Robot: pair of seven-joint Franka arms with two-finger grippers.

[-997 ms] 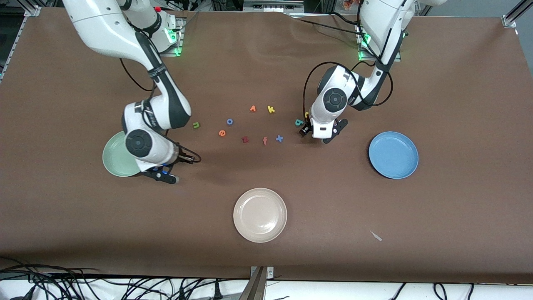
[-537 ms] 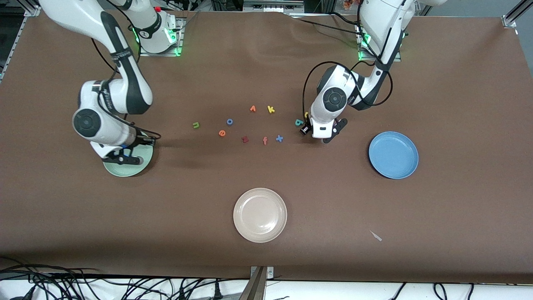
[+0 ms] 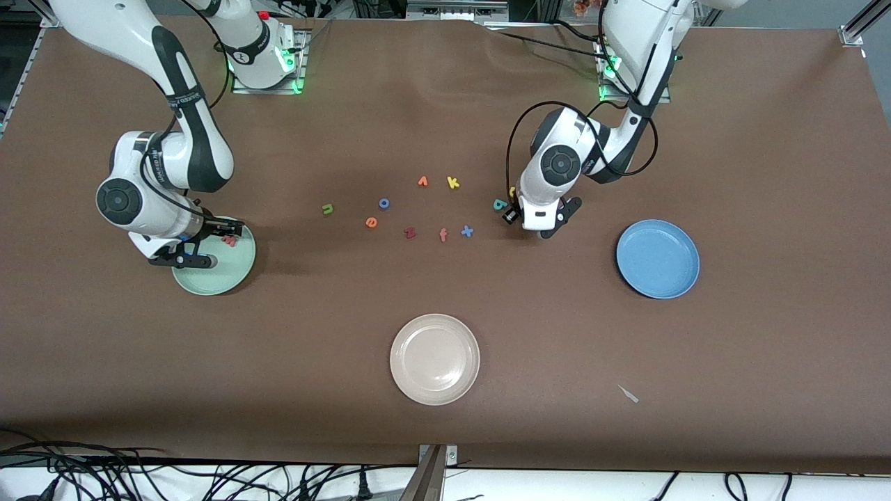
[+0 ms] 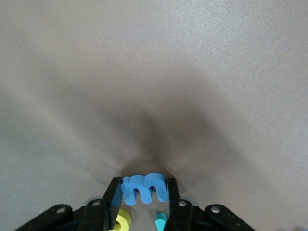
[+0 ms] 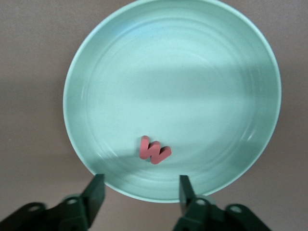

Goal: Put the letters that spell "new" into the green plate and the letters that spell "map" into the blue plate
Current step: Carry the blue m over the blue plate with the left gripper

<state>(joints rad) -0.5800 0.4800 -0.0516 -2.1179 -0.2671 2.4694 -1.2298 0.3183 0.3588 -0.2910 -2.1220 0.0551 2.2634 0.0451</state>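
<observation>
Pinkish-red "w" [image 5: 154, 151] lies in green plate [image 5: 240, 72] under spread right tool [image 5: 141, 191] — left tool [image 4: 143, 198] pinches blue "m" [image 4: 144, 187].

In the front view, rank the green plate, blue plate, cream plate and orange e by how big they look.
1. Cream plate, though it lies nearest the camera.
2. Blue plate and green plate: alike; the green one is partly hidden.
3. Orange e.
</observation>
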